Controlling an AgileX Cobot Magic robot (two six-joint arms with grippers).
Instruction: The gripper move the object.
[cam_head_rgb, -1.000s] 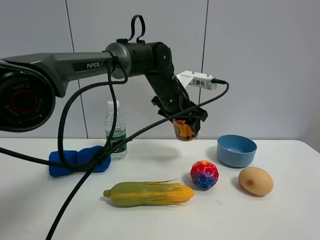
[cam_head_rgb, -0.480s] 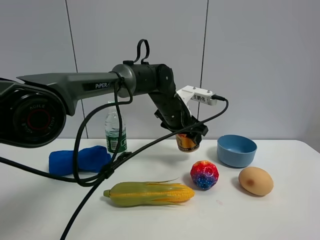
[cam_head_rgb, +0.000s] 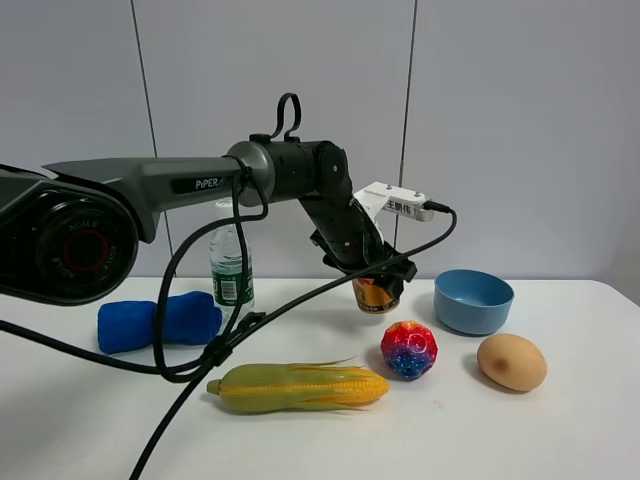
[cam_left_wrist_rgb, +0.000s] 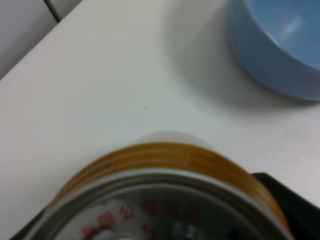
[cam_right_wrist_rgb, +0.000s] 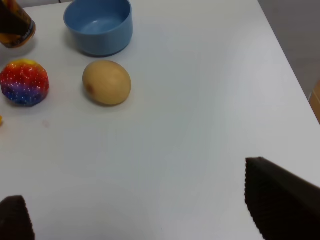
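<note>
Gold can (cam_head_rgb: 376, 294) — centre frame, gripped by the left claw (cam_head_rgb: 378, 272), low over the table (cam_head_rgb: 560, 430) beside the blue bowl (cam_head_rgb: 473, 300) — risk: topples if released tilted.

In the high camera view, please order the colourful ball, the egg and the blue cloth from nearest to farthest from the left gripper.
1. Colourful ball, just in front of the left gripper.
2. Egg, front right.
3. Blue cloth, far left.
</note>
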